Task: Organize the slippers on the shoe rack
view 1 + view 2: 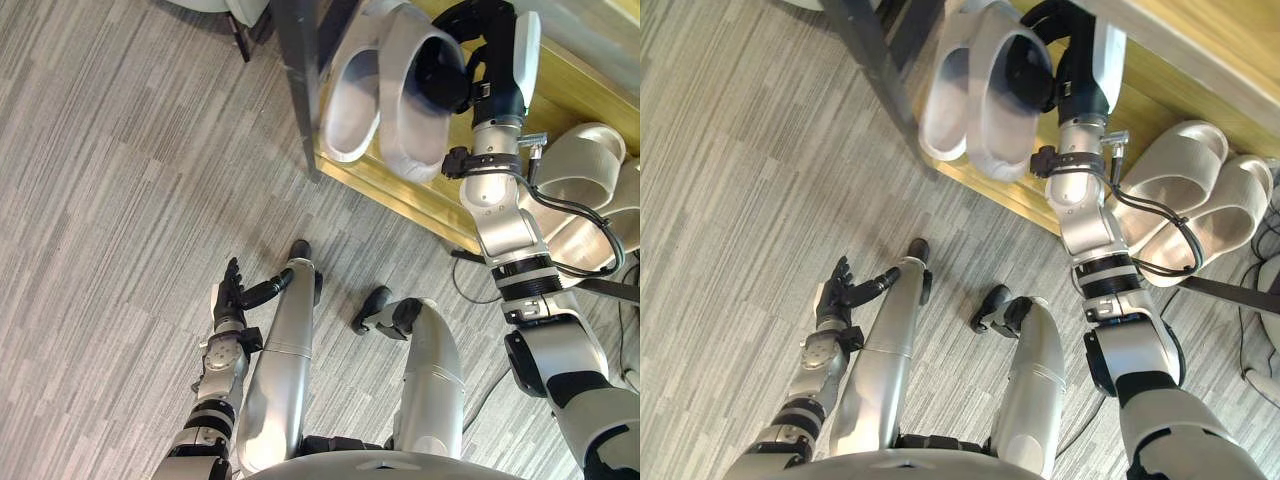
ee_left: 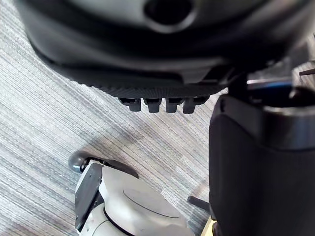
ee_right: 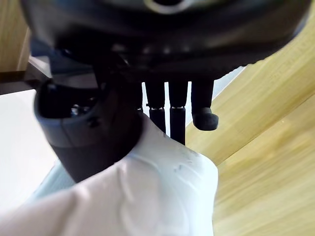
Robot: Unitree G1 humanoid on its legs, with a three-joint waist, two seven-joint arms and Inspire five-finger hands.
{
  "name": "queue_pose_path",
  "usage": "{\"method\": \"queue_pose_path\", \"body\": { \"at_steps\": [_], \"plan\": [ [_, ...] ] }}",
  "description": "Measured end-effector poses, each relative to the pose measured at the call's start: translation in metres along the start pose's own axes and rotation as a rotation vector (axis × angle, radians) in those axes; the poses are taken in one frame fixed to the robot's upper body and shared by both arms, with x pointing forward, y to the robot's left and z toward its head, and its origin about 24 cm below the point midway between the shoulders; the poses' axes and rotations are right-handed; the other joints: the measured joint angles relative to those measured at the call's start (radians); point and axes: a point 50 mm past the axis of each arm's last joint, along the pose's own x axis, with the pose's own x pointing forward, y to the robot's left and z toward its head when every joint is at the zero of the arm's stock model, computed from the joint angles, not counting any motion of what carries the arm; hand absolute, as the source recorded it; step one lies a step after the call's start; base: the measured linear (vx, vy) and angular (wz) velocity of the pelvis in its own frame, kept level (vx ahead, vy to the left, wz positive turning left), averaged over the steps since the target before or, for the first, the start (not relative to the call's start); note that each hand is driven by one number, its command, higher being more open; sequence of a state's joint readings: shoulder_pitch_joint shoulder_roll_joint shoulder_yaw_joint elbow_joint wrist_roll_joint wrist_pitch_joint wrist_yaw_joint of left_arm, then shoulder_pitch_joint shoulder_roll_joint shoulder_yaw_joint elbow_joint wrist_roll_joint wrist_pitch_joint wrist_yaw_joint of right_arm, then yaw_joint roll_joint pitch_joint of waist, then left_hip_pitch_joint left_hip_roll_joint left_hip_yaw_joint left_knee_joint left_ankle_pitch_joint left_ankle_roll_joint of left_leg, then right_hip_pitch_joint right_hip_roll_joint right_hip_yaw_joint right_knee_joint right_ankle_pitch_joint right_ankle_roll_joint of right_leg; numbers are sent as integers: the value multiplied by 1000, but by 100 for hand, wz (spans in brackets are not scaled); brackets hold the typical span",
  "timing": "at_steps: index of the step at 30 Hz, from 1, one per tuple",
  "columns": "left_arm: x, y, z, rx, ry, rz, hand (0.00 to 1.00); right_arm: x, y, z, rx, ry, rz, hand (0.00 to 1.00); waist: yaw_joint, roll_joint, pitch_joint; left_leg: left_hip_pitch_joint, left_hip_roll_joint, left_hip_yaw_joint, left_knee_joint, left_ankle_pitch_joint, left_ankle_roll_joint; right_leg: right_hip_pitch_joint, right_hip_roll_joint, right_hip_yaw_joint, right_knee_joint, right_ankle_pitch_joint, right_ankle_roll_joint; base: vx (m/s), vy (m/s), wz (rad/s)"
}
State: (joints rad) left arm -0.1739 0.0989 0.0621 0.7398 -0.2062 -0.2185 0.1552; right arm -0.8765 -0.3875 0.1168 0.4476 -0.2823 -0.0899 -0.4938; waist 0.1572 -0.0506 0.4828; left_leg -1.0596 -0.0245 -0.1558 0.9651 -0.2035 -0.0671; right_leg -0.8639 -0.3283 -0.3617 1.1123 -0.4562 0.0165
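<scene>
Two white slippers lie side by side at the front of the wooden shoe rack point(image 1: 400, 195). My right hand point(image 1: 450, 70) is shut on the right white slipper point(image 1: 410, 120). In the right wrist view its thumb point(image 3: 88, 132) presses on the slipper's strap point(image 3: 147, 196) and its fingers point(image 3: 170, 113) reach down behind it. The other white slipper point(image 1: 350, 100) rests against the held one, next to the rack's dark post point(image 1: 300, 90). My left hand point(image 1: 228, 295) hangs low over the floor at the lower left, fingers point(image 2: 157, 103) straight, holding nothing.
A pair of beige slippers point(image 1: 1180, 190) lies to the right of my right arm, on the rack's wooden shelf. A dark furniture leg point(image 1: 240, 35) stands on the grey striped floor at the top, left of the rack.
</scene>
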Motion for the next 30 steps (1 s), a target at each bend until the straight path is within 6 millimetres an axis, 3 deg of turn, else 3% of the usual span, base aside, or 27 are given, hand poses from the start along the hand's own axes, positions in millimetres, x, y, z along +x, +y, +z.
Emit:
{"method": "queue_pose_path", "body": {
  "at_steps": [15,27,28,30],
  "plan": [
    [2,-6,2,-1,4,13,100,0,-3,-18,-10,129,-131,0,6,3,-4,-14,-16,-5,-8,9,-1,-9,-21,-15,14,-16,-9,-11,21,5],
    [3,-10,-2,10,40,18,100,-23,-5,-46,-81,244,-151,0,7,26,-27,-5,-13,-2,-12,9,-1,-5,-19,-12,15,-17,-10,-1,14,0],
    [3,-10,-3,16,42,19,100,-24,-5,-47,-84,249,-150,100,6,27,-30,-2,-12,-1,-14,10,-2,-4,-19,-11,14,-17,-10,0,0,0],
    [3,-11,-4,26,46,19,100,-27,-5,-50,-105,251,-142,100,7,29,-35,2,-11,0,-19,11,-3,-2,-17,-10,12,-17,-10,0,0,0]
  ]
}}
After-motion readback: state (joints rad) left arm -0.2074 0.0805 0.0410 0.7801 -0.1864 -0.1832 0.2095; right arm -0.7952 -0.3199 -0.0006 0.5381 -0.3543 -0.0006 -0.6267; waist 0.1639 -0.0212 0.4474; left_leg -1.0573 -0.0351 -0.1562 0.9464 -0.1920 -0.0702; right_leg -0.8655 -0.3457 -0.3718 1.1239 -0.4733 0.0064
